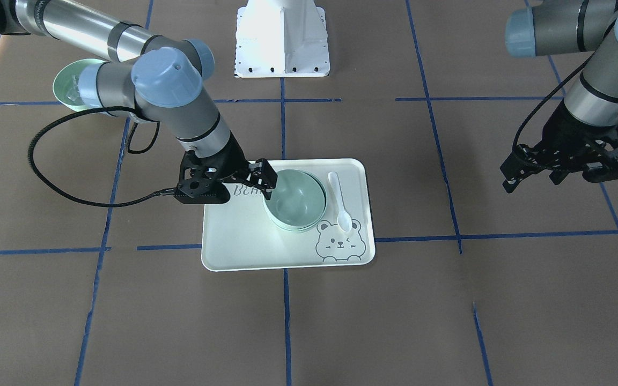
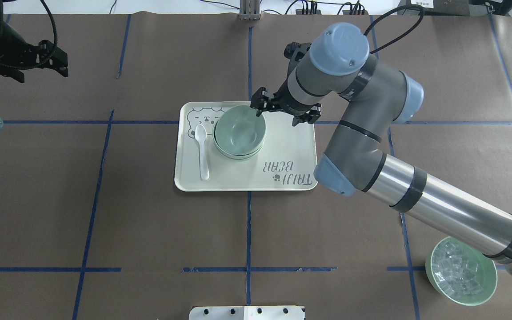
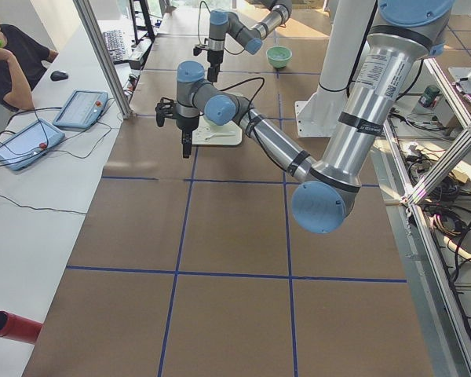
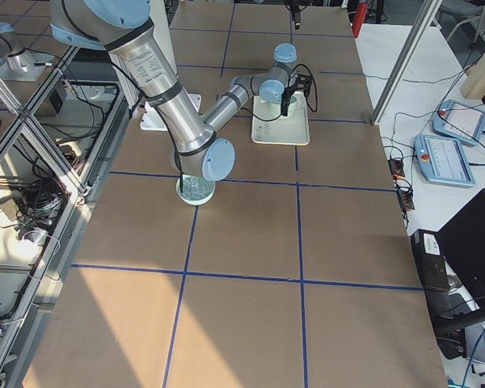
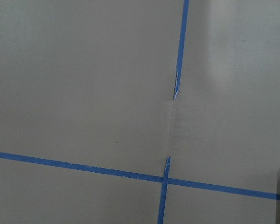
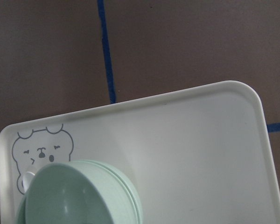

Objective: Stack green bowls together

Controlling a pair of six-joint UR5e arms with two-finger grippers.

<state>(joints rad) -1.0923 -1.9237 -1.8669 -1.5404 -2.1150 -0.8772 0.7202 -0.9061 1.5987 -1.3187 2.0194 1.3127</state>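
I see the green bowls (image 2: 239,131) nested in one stack on the cream tray (image 2: 282,151), toward its far side, just right of the white spoon (image 2: 202,151). My right gripper (image 2: 282,112) sits at the stack's far-right rim, fingers spread apart. The left gripper (image 2: 38,62) hangs far left, well apart from the tray, fingers also apart.

you're looking at pale mint-green bowls (image 2: 239,131), plain and unmarked, on a cream tray (image 2: 229,175) printed with a grey bear outline and grey lettering. the spoon (image 2: 202,153) is white. the table (image 2: 149,222) is brown, gridded with blue tape (image 2: 38,269). the bowl of cubes (image 2: 460,271) is the same green, its cubes clear.
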